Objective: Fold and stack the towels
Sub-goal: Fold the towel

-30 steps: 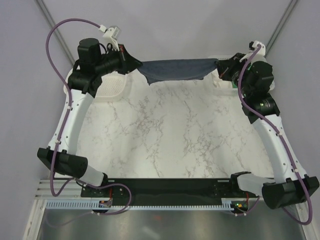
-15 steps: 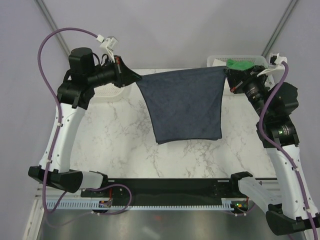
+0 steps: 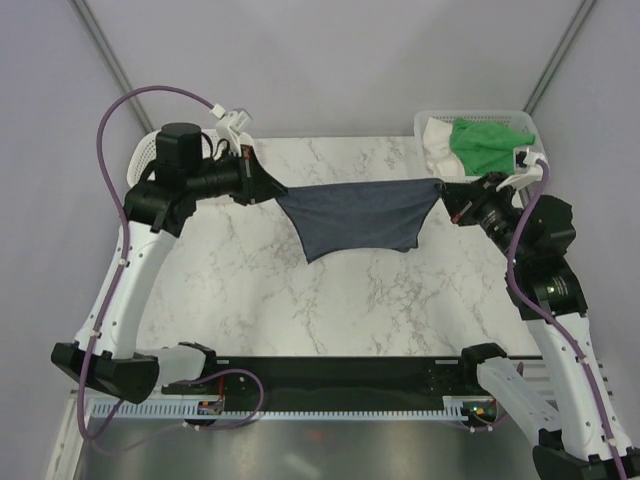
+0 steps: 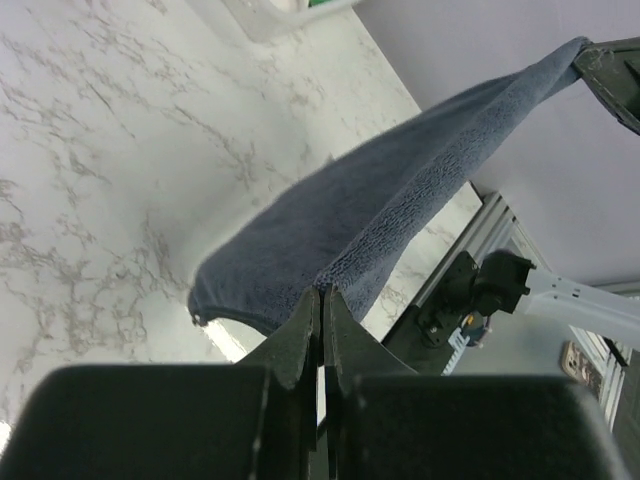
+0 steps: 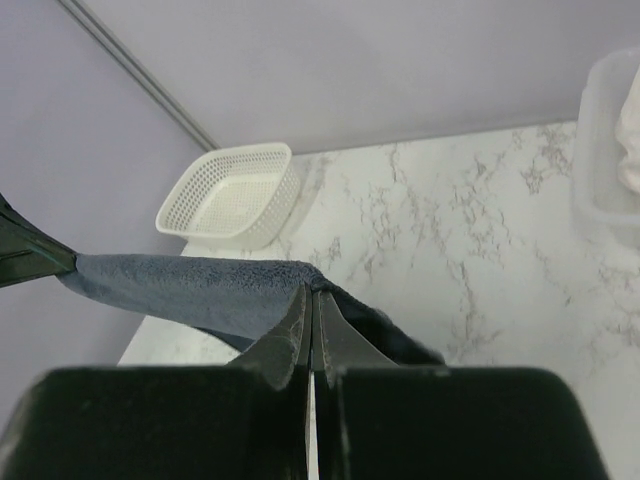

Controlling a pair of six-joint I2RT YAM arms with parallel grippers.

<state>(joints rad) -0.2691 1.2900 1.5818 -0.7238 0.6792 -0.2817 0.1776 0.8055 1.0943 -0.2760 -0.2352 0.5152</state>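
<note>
The navy blue towel (image 3: 355, 215) hangs stretched in the air between both grippers above the marble table (image 3: 300, 300). My left gripper (image 3: 272, 187) is shut on its left top corner, my right gripper (image 3: 445, 192) is shut on its right top corner. In the left wrist view the towel (image 4: 400, 190) runs away from the shut gripper (image 4: 322, 292). In the right wrist view it (image 5: 190, 285) leaves the shut gripper (image 5: 313, 290) to the left. The green towel (image 3: 485, 145) and the white towel (image 3: 435, 135) lie in the basket (image 3: 520, 116) at the back right.
An empty white mesh basket (image 3: 150, 150) sits at the back left behind the left arm; it also shows in the right wrist view (image 5: 230, 195). The black base bar (image 3: 330, 375) runs along the near edge.
Both grippers have come toward the table's middle and lower with the navy towel. The towel hung long half a second ago; now it shows shorter, its lower edge closer to the top edge.
</note>
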